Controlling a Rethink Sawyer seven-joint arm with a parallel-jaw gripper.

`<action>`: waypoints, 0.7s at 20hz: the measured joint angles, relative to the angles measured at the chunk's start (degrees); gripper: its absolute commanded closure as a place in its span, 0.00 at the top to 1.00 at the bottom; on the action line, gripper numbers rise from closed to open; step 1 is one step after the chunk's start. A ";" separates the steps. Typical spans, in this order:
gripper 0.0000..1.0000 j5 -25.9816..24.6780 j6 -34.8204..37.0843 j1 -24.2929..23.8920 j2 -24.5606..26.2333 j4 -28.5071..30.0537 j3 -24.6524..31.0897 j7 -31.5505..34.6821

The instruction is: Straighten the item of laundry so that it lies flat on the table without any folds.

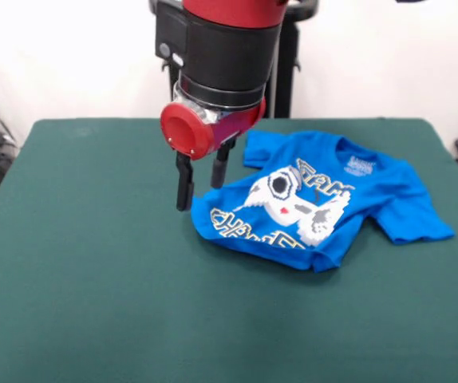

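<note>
You are looking at the shirt (325, 199) lying crumpled on the desk (93, 279), its lower hem bunching into folds and 1 sleeve spreading away from the arm. The pincer (201, 177) is hanging just beside the shirt's hem corner, its 2 fingers (183, 185) standing apart and gripping nothing.

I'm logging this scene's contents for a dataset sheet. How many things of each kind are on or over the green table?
Blue T-shirts: 1, crumpled on the table
Robot grippers: 1, open, at the shirt's edge
Total: 2
</note>
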 measured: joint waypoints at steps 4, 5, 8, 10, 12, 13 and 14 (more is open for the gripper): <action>1.00 -1.47 -2.05 -0.02 0.12 0.00 -0.69 0.00; 1.00 -1.60 -2.37 -0.01 0.12 0.00 -0.74 0.00; 1.00 -1.75 -4.91 0.01 0.13 -0.09 -1.08 0.00; 1.00 -1.72 -5.78 0.04 0.12 -0.20 -1.09 0.00; 1.00 -1.66 -6.68 0.06 0.13 -0.45 -1.09 0.00; 1.00 -1.59 -7.06 0.08 0.12 -0.59 -1.09 0.00; 1.00 -1.48 -7.19 0.10 0.11 -0.65 -1.09 0.00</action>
